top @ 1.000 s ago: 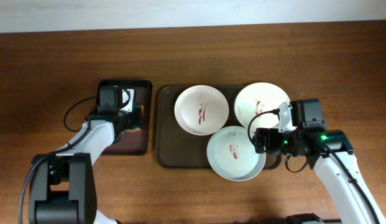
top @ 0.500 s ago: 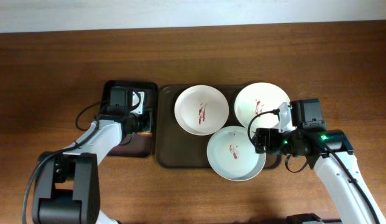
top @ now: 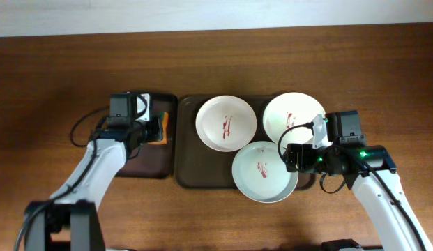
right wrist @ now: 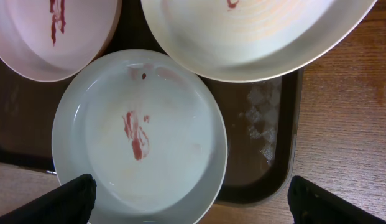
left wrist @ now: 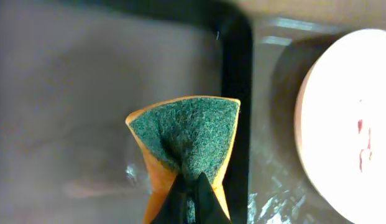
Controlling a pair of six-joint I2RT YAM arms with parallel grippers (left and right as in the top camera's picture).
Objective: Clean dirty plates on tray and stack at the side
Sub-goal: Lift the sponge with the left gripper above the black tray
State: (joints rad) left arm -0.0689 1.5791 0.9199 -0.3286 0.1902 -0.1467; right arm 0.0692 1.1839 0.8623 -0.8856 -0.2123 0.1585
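The plates (top: 226, 123) show red smears; left gripper (left wrist: 188, 186) pinches the sponge (left wrist: 186, 130), right gripper (right wrist: 200, 200) gapes.

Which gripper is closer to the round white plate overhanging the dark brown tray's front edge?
Right. The right gripper sits open at the round white plate's right rim; the left gripper is beyond the dark brown tray's opposite side, shut on a green-and-orange sponge.

The left end effector (left wrist: 191, 194) has moved up at the small tray's right rim, and there it now pinches the green-and-orange sponge (left wrist: 188, 134), folded. The small tray itself has slid right, closer to the brown tray (top: 190, 171).
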